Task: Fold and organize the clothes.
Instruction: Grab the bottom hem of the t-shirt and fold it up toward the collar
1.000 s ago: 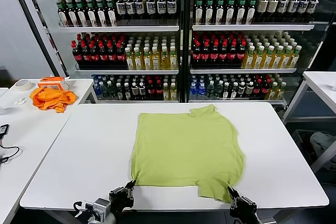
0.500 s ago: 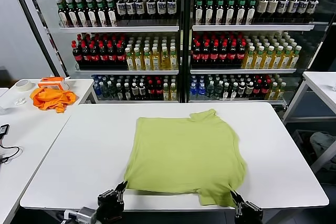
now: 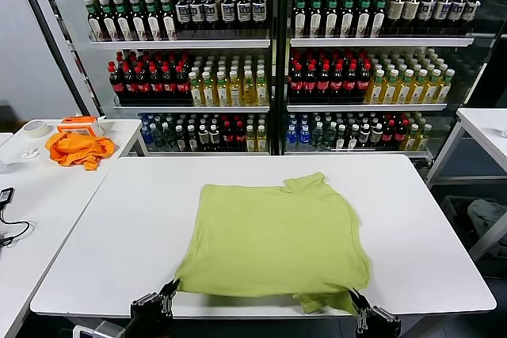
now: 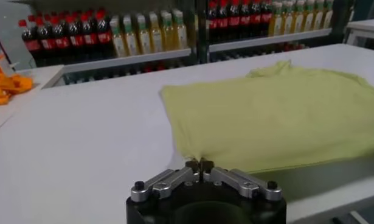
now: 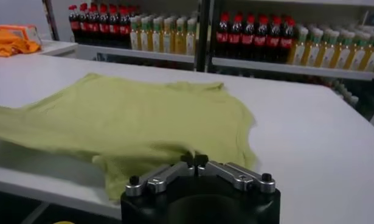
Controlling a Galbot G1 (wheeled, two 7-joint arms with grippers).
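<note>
- We see the white desk (image 3: 111, 243) filling the space ahead of both hands, with shelves of bottles (image 3: 238, 77) far beyond them.
- We see the lime T-shirt (image 3: 273, 239) lying mostly flat on the desk, spreading away from the two hands, its collar (image 3: 305, 182) at the right end and its near side pulled to the desk's front edge.
- We see the orange cloth (image 3: 77, 148) on a side desk, well apart from the left hand and out to its left.
- Our left hand (image 3: 168, 293) sits at the near edge of the desk, its fingers pressed together on the shirt's near left corner (image 4: 196, 159), which hangs stretched between hand and desk.
- Our right hand (image 3: 358, 306) sits at the same edge, fingers pinched together on the shirt's near right corner (image 5: 193, 155), where the fabric bunches and droops over the edge.
</note>
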